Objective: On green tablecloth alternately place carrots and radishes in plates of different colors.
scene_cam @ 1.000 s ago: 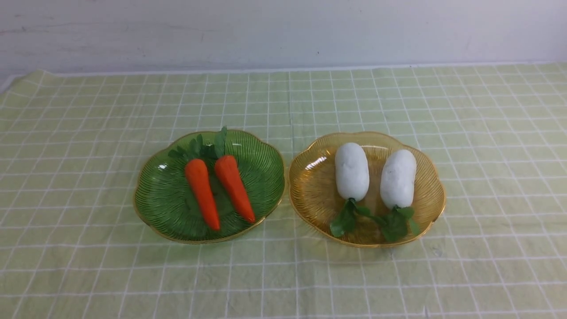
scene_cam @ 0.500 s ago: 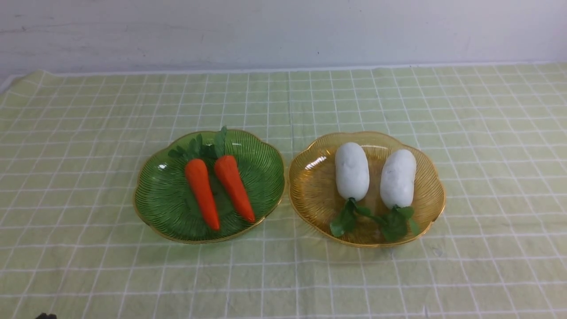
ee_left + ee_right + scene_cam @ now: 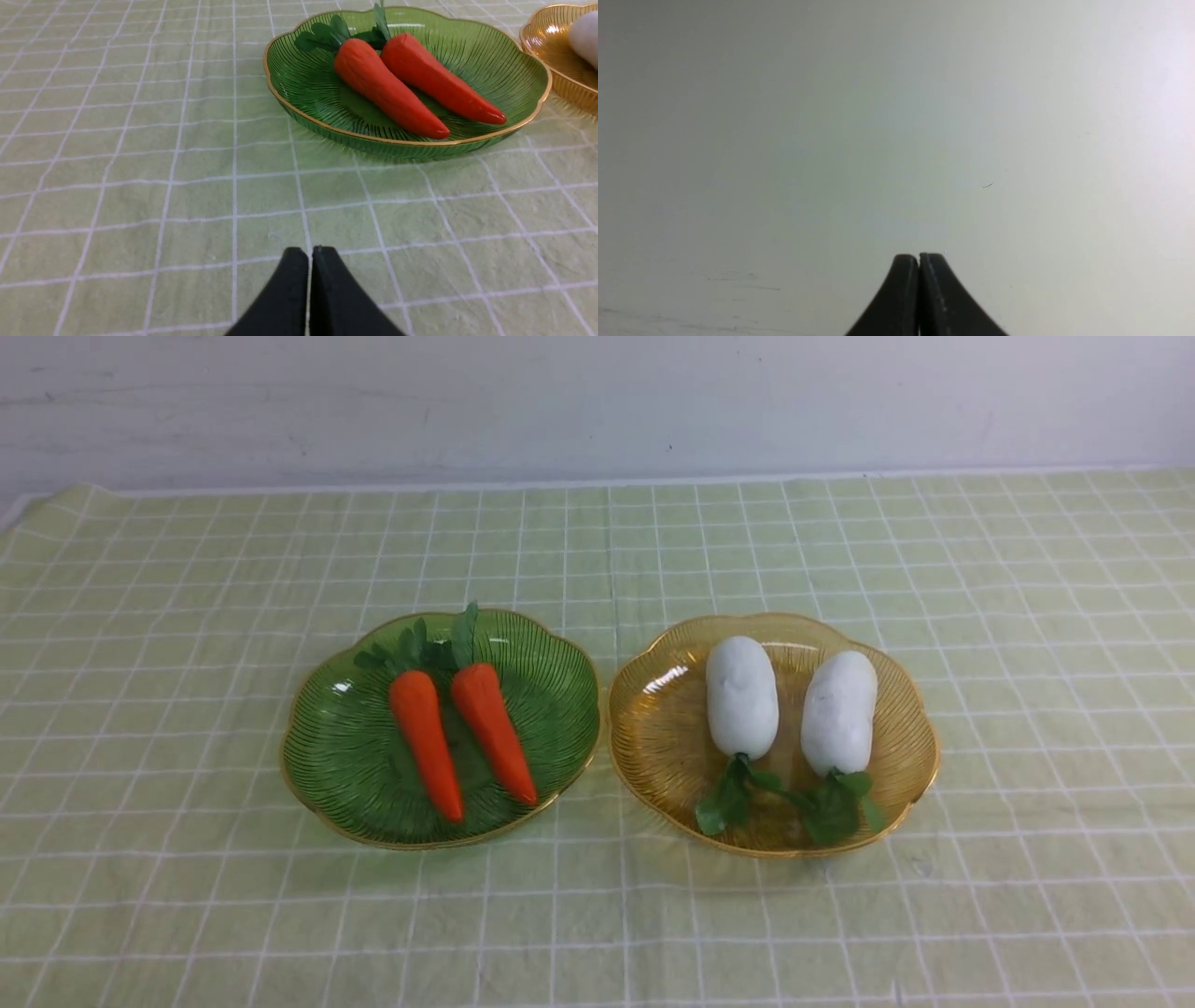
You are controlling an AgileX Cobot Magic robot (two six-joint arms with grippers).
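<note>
Plainly both tools closed on nothing, left tool (image 3: 310, 254), right tool (image 3: 919, 260), carrots (image 3: 457, 737) in green plate (image 3: 345, 756)

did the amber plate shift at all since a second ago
No. In the front view the amber plate sits on the same grid lines of the green tablecloth, still beside the green plate.

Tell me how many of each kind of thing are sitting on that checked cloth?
Carrots: 2, both in the green plate
Radishes: 2, both in the amber plate
Plates: 2, green plate and amber plate
Total: 6
</note>
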